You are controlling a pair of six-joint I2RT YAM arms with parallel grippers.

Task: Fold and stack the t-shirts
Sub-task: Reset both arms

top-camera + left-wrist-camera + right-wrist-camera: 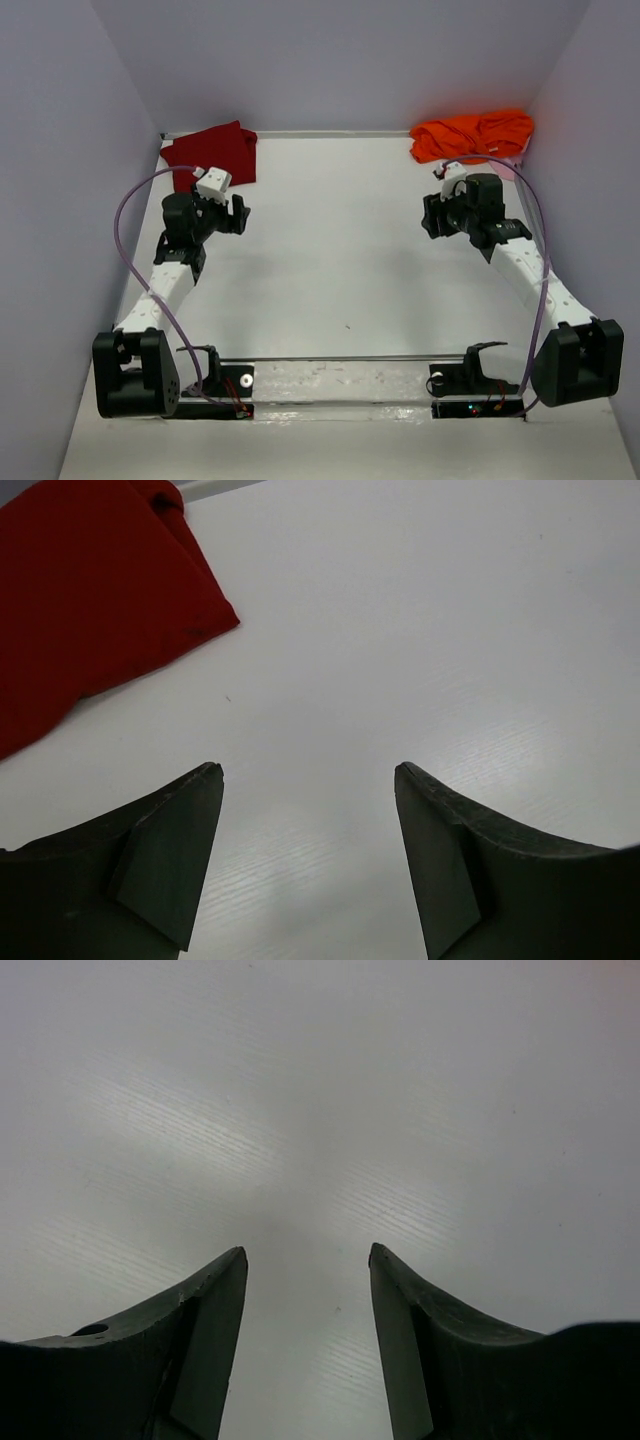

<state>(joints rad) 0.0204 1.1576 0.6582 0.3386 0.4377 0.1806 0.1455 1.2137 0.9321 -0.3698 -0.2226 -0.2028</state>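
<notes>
Status: left gripper (308, 770), right gripper (305, 1252) spread, empty; red t-shirt (90, 610) ahead-left of left gripper, seemingly folded; next, fetch crumpled orange t-shirt (470, 135) beyond right gripper.

The left t-shirt (212, 152) lies in the far left corner of the bench (340, 260), the right t-shirt (470, 135) in the far right corner, well apart. The left fingers (165, 860) hang just before the left t-shirt's near right edge, the right fingers (200, 1340) just before the right t-shirt, both over the bench.
</notes>
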